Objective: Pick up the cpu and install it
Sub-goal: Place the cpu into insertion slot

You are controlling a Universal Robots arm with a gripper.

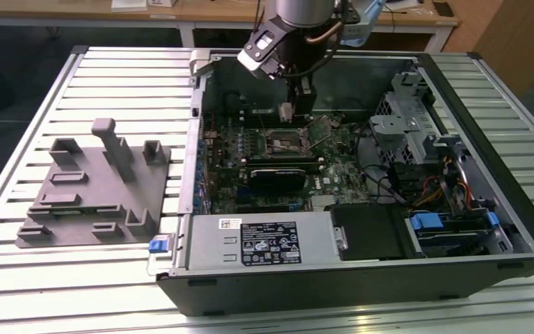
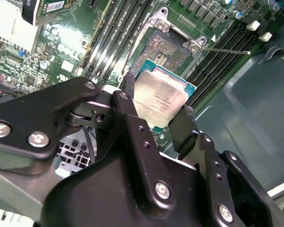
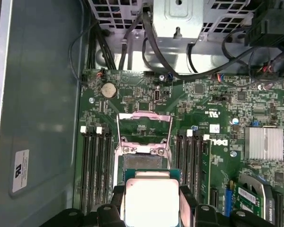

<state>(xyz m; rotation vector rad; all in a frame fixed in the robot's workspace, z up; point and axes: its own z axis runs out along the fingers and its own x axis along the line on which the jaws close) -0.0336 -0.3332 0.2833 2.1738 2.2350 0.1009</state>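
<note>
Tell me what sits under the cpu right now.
The open socket on the motherboard lies below the cpu, which the hand grips. Part of the socket is hidden by the cpu.

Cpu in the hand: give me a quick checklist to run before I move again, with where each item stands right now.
1. Grip: the cpu sits between the two fingers of the hand, pinched on opposite edges: ok.
2. The socket is uncovered, with its retention frame swung open: ok.
3. Cpu clear of the board, hanging above it in the exterior view: ok.
4. Corner mark matched to the socket: cannot tell.
5. Cpu level with the board: cannot tell.
6. The cables lie away from the socket: ok.
</note>
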